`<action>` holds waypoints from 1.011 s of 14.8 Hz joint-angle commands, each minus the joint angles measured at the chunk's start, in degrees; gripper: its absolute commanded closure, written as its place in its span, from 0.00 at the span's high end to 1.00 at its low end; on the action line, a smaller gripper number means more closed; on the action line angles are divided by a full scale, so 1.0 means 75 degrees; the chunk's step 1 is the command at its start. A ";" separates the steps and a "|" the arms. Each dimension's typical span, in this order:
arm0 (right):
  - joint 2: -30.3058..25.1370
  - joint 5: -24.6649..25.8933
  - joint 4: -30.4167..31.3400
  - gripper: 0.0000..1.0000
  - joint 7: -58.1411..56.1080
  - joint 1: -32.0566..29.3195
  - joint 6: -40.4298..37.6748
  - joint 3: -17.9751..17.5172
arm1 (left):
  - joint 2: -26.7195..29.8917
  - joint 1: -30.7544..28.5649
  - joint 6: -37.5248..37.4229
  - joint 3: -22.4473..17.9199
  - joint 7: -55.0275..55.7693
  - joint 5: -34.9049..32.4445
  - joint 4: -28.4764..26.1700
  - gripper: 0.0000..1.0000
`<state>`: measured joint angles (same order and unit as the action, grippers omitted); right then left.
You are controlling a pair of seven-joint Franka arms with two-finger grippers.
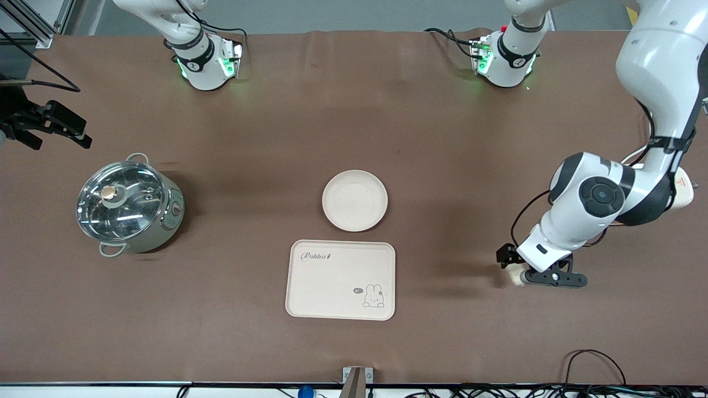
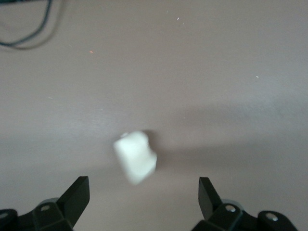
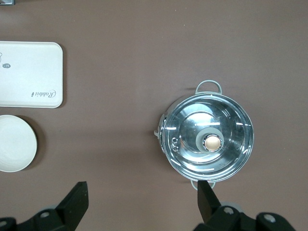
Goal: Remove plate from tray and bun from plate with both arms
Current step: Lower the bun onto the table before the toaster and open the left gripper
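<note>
Now the left hand (image 2: 143, 192) moved fast above the bench (image 1: 442, 138) at the left arm's end, its fingers wide and holding nothing. Below them fell the bun (image 2: 135, 156), free in the air. From the bun the empty plate (image 1: 354, 200) lay at about ten o'clock in the front view, touching no part of the tray (image 1: 341, 279), which was nearer the camera. The right hand (image 3: 143, 199) waited, wide open, high beside the pot (image 1: 128, 205).

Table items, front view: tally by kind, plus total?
Plate: 1
Tray: 1
Bun: 1, in the air below the left gripper's open jaws
Lidded pot: 1, under the right gripper
Total: 4
</note>
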<state>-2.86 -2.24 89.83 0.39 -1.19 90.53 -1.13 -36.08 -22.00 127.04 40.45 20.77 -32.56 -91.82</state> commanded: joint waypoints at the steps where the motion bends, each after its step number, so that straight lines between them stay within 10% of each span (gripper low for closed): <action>1: 0.0029 0.0111 -0.0107 1.00 0.0006 -0.0145 -0.0083 -0.0095 | 0.0124 -0.0091 -0.0987 0.0313 -0.0460 0.0226 0.0697 1.00; 7: 0.0029 0.0111 -0.0107 1.00 0.0018 -0.0145 -0.0083 -0.0095 | 0.1795 -0.0068 -0.1889 -0.0269 -0.1383 0.2038 0.0851 1.00; 15: 0.0029 0.0111 -0.0107 1.00 0.0030 -0.0122 -0.0094 -0.0095 | 0.4504 0.3212 -0.3672 -0.5121 -0.2884 0.4282 0.0384 1.00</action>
<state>-2.79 -2.22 89.69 0.42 -1.23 90.51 -1.09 -6.96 -1.48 99.66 6.76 1.63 -2.15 -84.95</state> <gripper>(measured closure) 0.000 0.000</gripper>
